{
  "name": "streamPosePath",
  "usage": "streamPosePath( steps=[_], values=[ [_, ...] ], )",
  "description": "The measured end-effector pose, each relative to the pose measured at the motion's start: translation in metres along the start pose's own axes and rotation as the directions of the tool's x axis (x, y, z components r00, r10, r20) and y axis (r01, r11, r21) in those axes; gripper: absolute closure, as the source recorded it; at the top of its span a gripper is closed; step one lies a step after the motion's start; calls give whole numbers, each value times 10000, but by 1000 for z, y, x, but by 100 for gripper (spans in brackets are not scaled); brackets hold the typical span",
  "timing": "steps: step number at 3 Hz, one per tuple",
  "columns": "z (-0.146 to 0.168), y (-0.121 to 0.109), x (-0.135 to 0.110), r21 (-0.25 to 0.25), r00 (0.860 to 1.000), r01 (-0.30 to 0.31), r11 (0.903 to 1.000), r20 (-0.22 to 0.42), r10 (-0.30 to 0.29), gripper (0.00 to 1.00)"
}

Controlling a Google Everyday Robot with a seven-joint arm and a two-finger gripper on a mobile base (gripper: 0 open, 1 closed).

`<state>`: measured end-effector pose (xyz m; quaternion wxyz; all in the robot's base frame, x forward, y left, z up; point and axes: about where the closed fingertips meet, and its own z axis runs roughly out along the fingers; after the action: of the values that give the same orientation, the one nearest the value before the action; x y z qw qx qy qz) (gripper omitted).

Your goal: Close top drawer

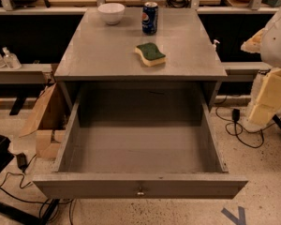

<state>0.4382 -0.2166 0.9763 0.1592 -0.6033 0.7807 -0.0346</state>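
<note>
Drawer and tool: the top drawer (140, 187) is pulled far out of the desk (98, 50) toward the near side, and the tool (261, 112) hangs to its right, apart from the drawer's right wall.
Drawer position: it sits under the desk top, its wide grey front nearest in the scene, with a small metal knob (140, 191) at the front's centre.
Tool position: it is seen at the right edge, below a white rounded arm part, over the speckled floor.
Tool state: it is fully open; nothing is seen clamped in it.
Cut off: the arm and the cream-coloured tool are cropped by the right edge, and a black object at the near left is only partly seen.
Hidden: the far inner end of the drawer is shadowed beneath the desk top.
On the desk: a white bowl (111, 12) stands far left, a blue can (150, 18) just to its right, and a green-topped yellow sponge (150, 54) lies nearer, right of centre.
Writing: a Pepsi emblem is made out on the can; its lettering is not readable.
Floor: a blue tape mark (236, 215) lies at the near right.
</note>
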Motion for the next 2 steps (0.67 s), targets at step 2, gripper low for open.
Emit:
streamPosePath(
  steps=[2],
  values=[
    [30, 25, 30, -170, 9977, -591, 9981, -335, 585, 25]
  ],
)
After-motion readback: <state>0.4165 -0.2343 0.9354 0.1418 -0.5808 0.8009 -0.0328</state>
